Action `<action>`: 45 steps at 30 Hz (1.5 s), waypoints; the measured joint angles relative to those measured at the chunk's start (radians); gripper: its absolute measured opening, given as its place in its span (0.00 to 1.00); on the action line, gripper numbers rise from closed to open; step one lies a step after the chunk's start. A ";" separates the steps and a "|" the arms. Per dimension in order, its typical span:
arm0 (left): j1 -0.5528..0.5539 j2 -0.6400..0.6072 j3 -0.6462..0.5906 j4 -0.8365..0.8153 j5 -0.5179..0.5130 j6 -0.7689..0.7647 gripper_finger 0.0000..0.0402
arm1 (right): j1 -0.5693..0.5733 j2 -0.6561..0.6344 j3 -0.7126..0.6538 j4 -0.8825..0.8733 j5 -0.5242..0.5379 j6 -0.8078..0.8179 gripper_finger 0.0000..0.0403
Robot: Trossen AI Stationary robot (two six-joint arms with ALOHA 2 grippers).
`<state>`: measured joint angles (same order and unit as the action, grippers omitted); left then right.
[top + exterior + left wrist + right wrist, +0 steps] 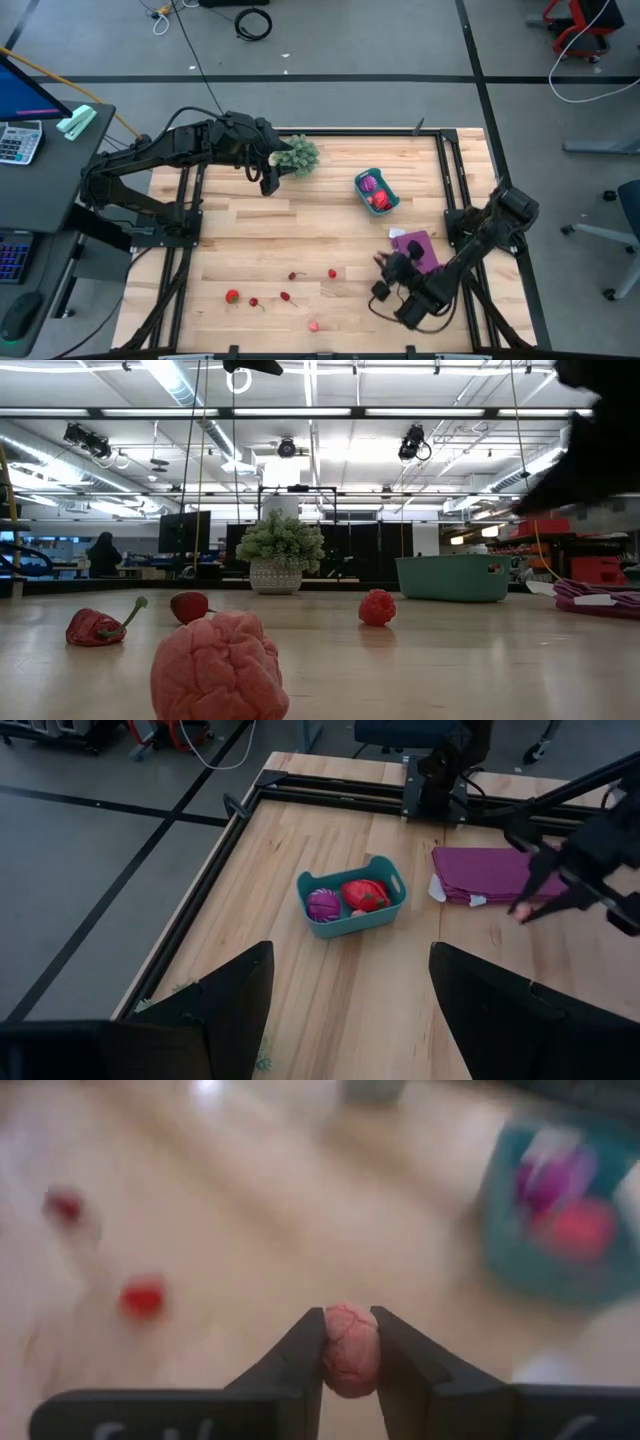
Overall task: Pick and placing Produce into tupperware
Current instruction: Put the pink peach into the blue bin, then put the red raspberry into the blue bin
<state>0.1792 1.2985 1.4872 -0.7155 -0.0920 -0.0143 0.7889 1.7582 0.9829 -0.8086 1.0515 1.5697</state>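
The teal tupperware (377, 192) stands a little right of the table's middle and holds a purple striped ball (323, 904) and a red fruit (365, 895). Several small red and pink produce pieces (287, 297) lie on the wood near the front edge. My right gripper (384, 262) hovers beside the purple sheet (415, 246), shut on a small pink wrinkled piece (350, 1350). My left gripper (269, 178) hangs open and empty at the far left, next to the green potted plant. My right gripper pinches the pink piece by its two opposite sides (329, 1352) between the free ends of its fingers (298, 1365). The fingers slant down, coming from the table's right side. The piece is lifted clear of the wood.
In the low view, a big pink piece (218, 670), a red pepper-like piece (97, 626), a strawberry (190, 605) and a raspberry (377, 607) lie on the wood. Bare wood stretches between the loose pieces and the tub. Dark frame rails (448, 180) run along the table's right edge.
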 joint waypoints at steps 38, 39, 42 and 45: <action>0.000 0.000 0.000 -0.024 0.000 0.000 0.68 | -0.959 -0.240 0.001 0.249 -0.789 -0.969 0.39; 0.000 0.000 0.000 -0.024 0.000 0.000 0.68 | -0.949 -0.242 0.001 0.276 -0.824 -0.979 0.40; 0.000 0.000 0.000 -0.031 0.000 0.000 0.68 | -0.895 -0.241 0.001 0.363 -0.913 -1.000 0.42; 0.000 0.000 0.000 -0.052 0.000 0.000 0.68 | -0.795 -0.232 0.001 0.421 -0.953 -1.003 0.44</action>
<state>0.1791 1.2987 1.4872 -0.7672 -0.0918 -0.0147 -0.0061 1.5265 0.9840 -0.3875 0.0982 0.5665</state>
